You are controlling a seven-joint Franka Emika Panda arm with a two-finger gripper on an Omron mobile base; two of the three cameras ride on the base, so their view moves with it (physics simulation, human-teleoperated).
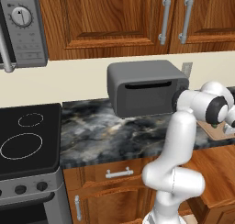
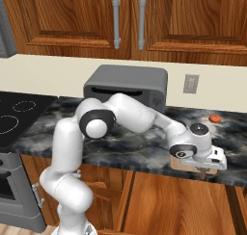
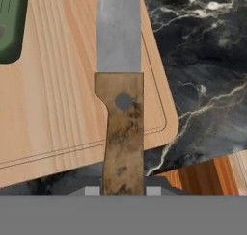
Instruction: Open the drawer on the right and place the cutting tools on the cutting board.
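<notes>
Closest to the hand camera, the gripper (image 3: pixel 123 190) holds a knife (image 3: pixel 121 109) by the end of its mottled brown handle, the two finger tips pressed against either side of it. The handle has a round grey rivet, and the silvery-grey blade runs away from the hand. The knife lies over the cutting board (image 3: pixel 58 104), its handle crossing the board's near edge close to a rounded corner, the blade reaching along the side edge toward the far end. Whether it rests on the wood or hangs just above it cannot be told.

At the board's far corner, opposite the blade, a green tool (image 3: pixel 12 24) lies on the wood, cut off by the frame.

The board sits at the front edge of the dark marbled counter (image 2: pixel 130 147), with the wood front of the cabinetry (image 3: pixel 212 174) showing just beyond that edge. In the right base view the gripper (image 2: pixel 207 167) is low over the board (image 2: pixel 185 165).

Farther back, a small red-orange round thing (image 2: pixel 215 118) sits near the wall. The grey toaster oven (image 1: pixel 144 87) stands at the counter's back edge. A closed drawer (image 1: pixel 117 173) with a silver bar handle sits under the counter left of the arm.
</notes>
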